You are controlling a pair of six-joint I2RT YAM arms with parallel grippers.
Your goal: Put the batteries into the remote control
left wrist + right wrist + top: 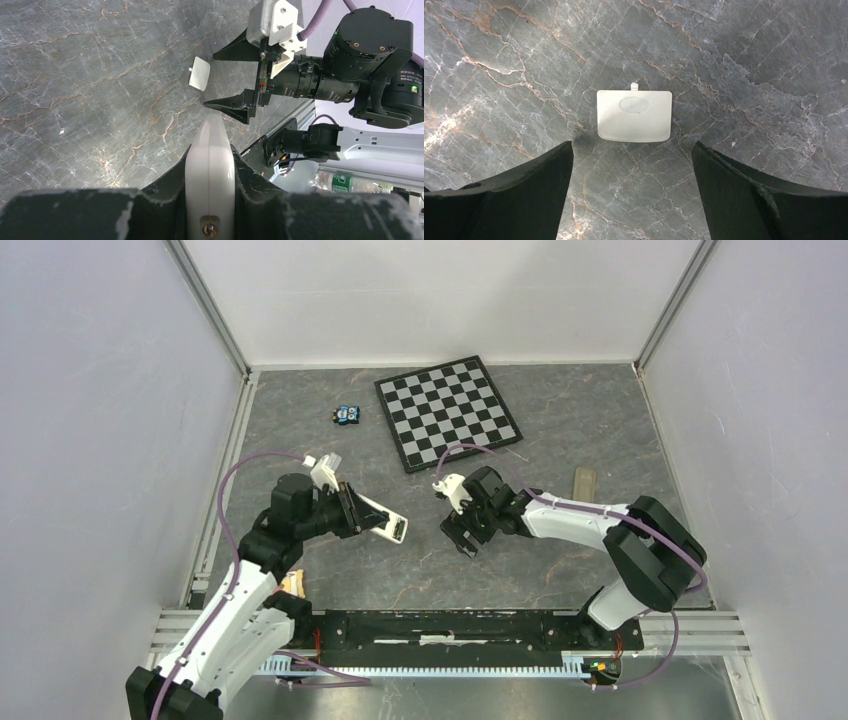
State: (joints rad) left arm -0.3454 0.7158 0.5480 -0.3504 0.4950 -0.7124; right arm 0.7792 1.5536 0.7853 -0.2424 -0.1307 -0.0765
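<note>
Right pincer, jaws wide apart, hovers over a small flat white plastic cover on the grey marbled desk. Left pincer clamps the white rectangular remote control edge-on, raised. Risk: closing jaws may skid the thin cover away.

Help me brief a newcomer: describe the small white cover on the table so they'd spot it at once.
From the chessboard, move toward the near edge to the open right gripper. The cover lies flat on the grey table right beneath it. It is a small white rounded rectangle with an oval dimple and one edge tab; the remote is up in the left gripper.
</note>
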